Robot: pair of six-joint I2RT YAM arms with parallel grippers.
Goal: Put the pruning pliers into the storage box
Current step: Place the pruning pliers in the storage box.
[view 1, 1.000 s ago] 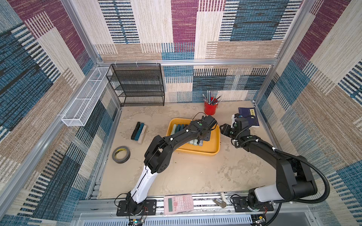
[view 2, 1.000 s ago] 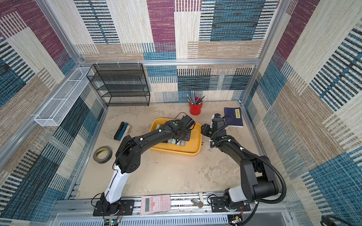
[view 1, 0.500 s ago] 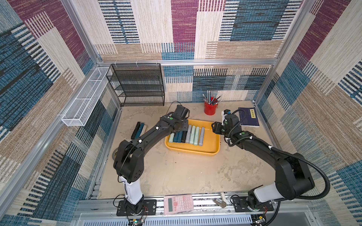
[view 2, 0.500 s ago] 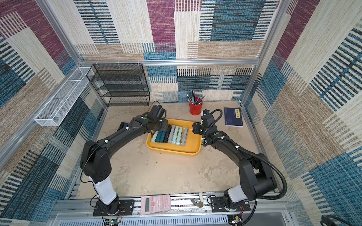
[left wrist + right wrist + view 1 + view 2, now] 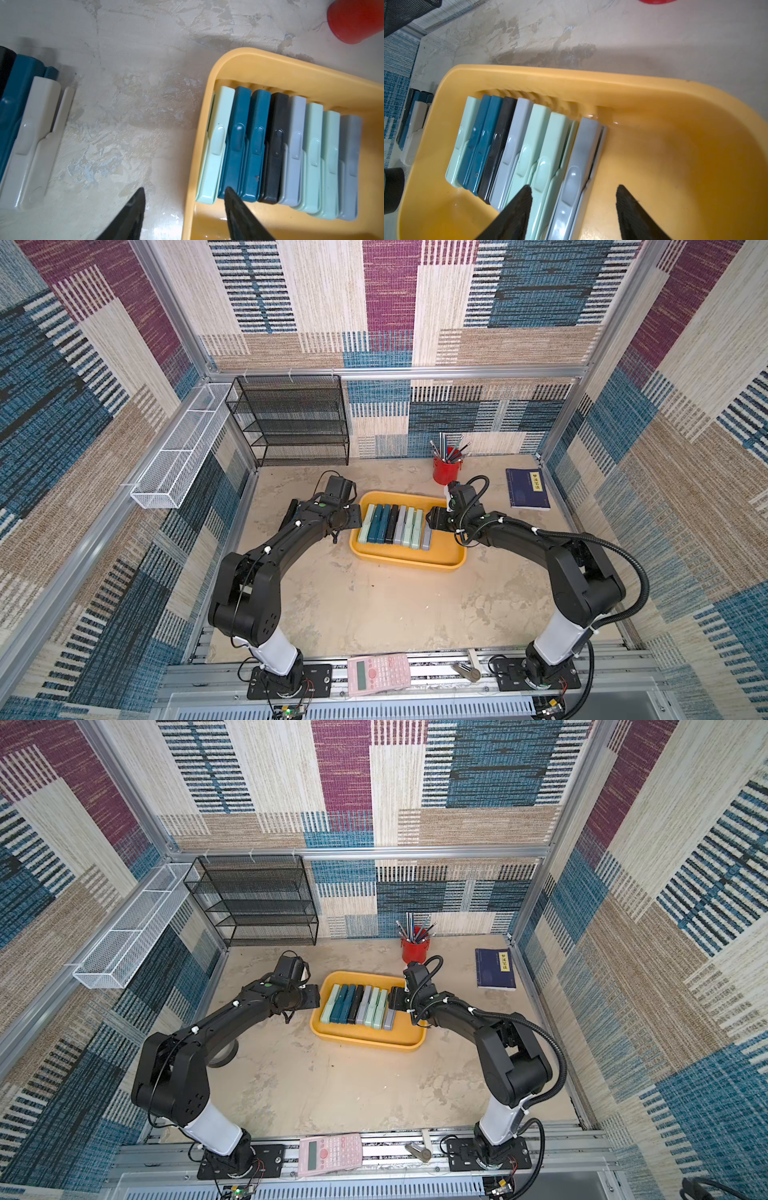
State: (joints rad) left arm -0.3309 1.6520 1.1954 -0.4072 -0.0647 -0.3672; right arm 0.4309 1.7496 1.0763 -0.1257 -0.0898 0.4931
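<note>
In both top views the storage box (image 5: 407, 566) (image 5: 365, 1045) sits mid-table. A row of pruning pliers (image 5: 395, 526) is packed side by side toward its left end, probably to leave room for the rest. The left gripper (image 5: 352, 520) hangs just beside the box's left rim, and the right gripper (image 5: 432, 519) is over the right end of the row. A red pen cup (image 5: 446, 472) and a dark blue book (image 5: 528, 489) stand behind, apart from the work.

The left wrist view shows eight pieces in the box. The left fingers (image 5: 133, 209) are spread apart and hold nothing, one over the bare table (image 5: 124, 104), the other over the box's edge. The leftover pieces (image 5: 31, 145), white, teal and black, lie touching one another on the table. This arm seems placed to move in to the left end of the row next.

In the right wrist view the jaws stand apart and empty on either side of the grey piece (image 5: 579, 166), which lies flat at the end of the row. It looks freshly set down.

A second ago the left arm stretched across the box and hid the row. It has since drawn back to the left rim, leaving the row uncovered. The right gripper, then near the corner by the book, has come in over the row.
</note>
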